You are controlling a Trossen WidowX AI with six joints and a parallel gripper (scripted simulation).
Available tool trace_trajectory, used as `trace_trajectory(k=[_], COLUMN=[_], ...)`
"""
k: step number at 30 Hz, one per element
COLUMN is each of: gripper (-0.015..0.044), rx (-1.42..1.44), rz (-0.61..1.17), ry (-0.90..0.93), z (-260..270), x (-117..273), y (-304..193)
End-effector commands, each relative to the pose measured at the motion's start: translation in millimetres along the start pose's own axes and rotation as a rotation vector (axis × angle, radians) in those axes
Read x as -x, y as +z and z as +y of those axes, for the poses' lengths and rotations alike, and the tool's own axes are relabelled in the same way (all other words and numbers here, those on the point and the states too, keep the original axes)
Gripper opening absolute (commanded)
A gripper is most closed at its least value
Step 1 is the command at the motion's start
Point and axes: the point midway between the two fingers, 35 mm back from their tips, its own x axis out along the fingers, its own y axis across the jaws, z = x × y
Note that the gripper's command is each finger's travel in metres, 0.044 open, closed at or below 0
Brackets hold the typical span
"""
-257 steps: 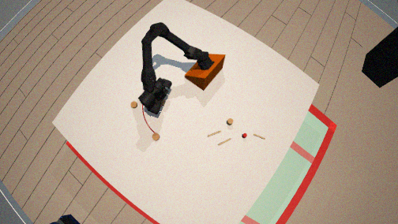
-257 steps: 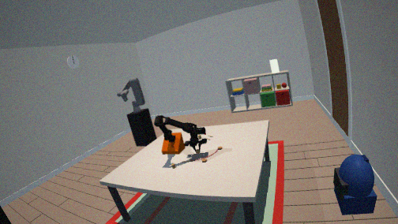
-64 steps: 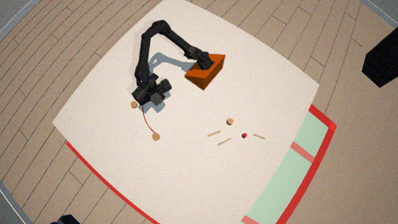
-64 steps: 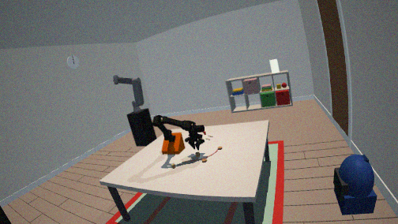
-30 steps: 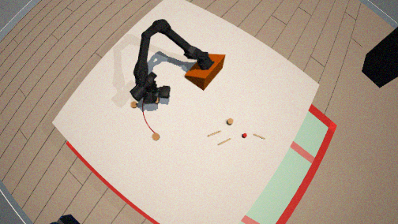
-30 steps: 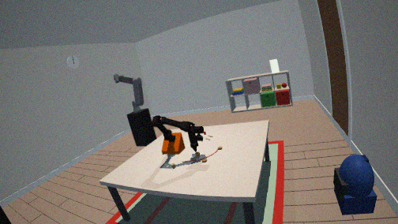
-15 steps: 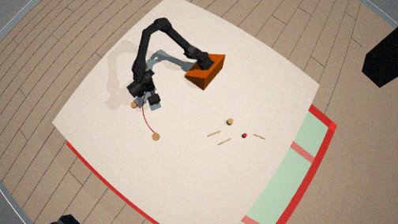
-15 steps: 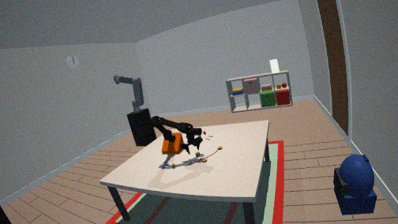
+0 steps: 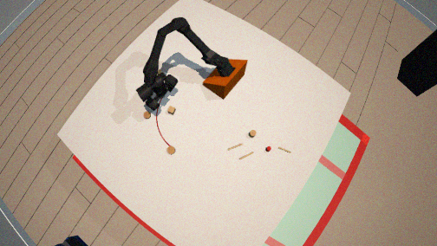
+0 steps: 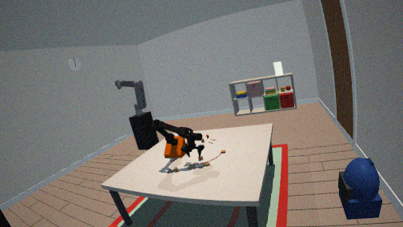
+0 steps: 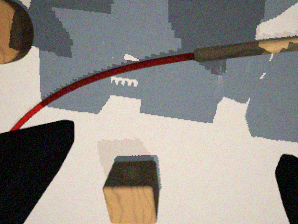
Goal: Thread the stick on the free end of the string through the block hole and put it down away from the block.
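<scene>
My gripper (image 11: 175,147) is wide open and empty, with its black fingertips at the lower edges of the wrist view. The stick (image 11: 227,51) is at the upper right there, running off the right edge. The red string (image 11: 115,71) (image 9: 158,126) joins its end and curves to the round button (image 9: 171,150) (image 10: 223,151). A small wooden cube (image 11: 131,200) (image 9: 172,110) shows low between the fingertips, apart from the string; no hole shows on its visible faces. Which piece is the holed block I cannot tell. The arm hides the stick in the top view.
A round wooden piece (image 11: 9,35) (image 9: 147,114) lies across the string from the cube. Several loose sticks (image 9: 246,155), a wooden piece (image 9: 252,133) and a red ball (image 9: 268,149) lie farther off. The arm stands on an orange base (image 9: 234,82).
</scene>
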Motion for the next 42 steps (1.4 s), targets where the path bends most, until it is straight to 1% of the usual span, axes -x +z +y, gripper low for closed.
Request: trace_trajectory(k=[1, 5, 7, 23, 35, 42], gripper=[0.044, 0.044, 0.044, 0.044, 0.0125, 0.0125], rx=[-0.952, -1.225, -1.294, -1.295, -1.295, -1.295], rz=[0.009, 0.01, 0.01, 0.01, 0.01, 0.01], ry=[0.019, 0.02, 0.02, 0.02, 0.02, 0.02], z=[-11.7, -14.5, -15.1, -15.1, -15.1, -15.1], x=[6.9, 7.2, 7.3, 7.3, 7.3, 7.3], y=[29.4, 34.7, 36.0, 36.0, 36.0, 36.0])
